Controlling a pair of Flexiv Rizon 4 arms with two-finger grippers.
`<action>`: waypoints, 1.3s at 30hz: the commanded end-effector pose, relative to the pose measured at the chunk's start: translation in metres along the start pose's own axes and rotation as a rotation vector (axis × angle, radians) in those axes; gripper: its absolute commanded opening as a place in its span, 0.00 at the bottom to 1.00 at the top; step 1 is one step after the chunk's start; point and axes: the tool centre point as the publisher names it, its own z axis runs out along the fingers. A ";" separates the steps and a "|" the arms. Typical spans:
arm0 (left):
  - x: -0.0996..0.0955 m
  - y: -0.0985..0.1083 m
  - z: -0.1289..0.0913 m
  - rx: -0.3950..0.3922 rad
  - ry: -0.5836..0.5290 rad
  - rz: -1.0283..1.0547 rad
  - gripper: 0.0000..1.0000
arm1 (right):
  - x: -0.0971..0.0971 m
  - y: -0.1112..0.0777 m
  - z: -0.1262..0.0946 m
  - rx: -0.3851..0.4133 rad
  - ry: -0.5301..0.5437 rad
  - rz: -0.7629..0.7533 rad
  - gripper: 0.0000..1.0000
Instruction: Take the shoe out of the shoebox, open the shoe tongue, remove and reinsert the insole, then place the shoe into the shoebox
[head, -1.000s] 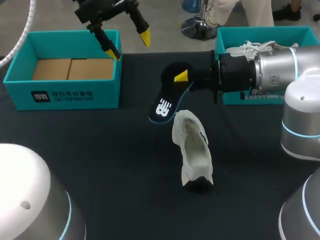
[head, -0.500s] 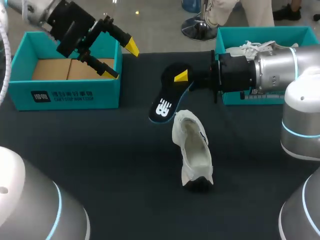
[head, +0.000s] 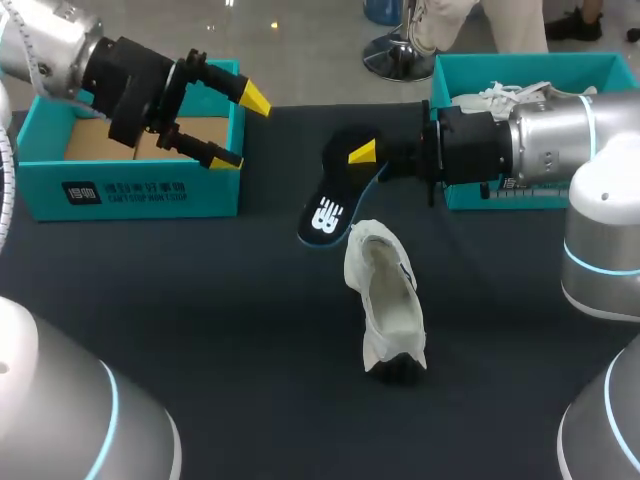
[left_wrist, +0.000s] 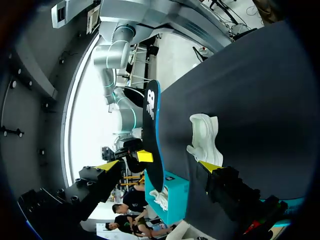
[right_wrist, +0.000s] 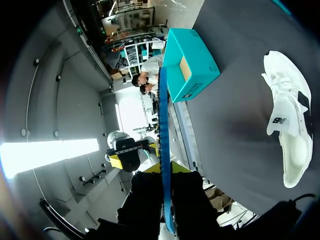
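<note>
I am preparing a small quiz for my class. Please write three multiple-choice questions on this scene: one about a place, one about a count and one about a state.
1. Where is the white shoe nearest the insole?
A. inside a shoebox
B. on the black table
C. held in the air

2. How many teal shoeboxes stand on the table?
A. one
B. two
C. three

3. How is the right gripper?
A. open and empty
B. shut on the shoe
C. shut on the insole

Key:
1 B: the shoe rests on the dark tabletop, apart from both boxes.
2 B: the head view shows only the left shoebox and the right shoebox.
3 C: the right wrist view shows the insole edge-on, between the two fingers.
</note>
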 end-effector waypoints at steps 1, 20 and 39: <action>0.000 0.000 0.000 0.000 0.001 0.001 1.00 | 0.000 0.000 0.002 -0.002 -0.001 0.000 0.00; 0.013 -0.016 0.037 -0.076 -0.319 0.164 1.00 | 0.000 0.000 0.002 -0.002 -0.001 0.000 0.00; 0.016 0.011 0.091 -0.060 -0.416 -0.073 1.00 | 0.000 0.000 0.002 -0.002 -0.001 0.000 0.00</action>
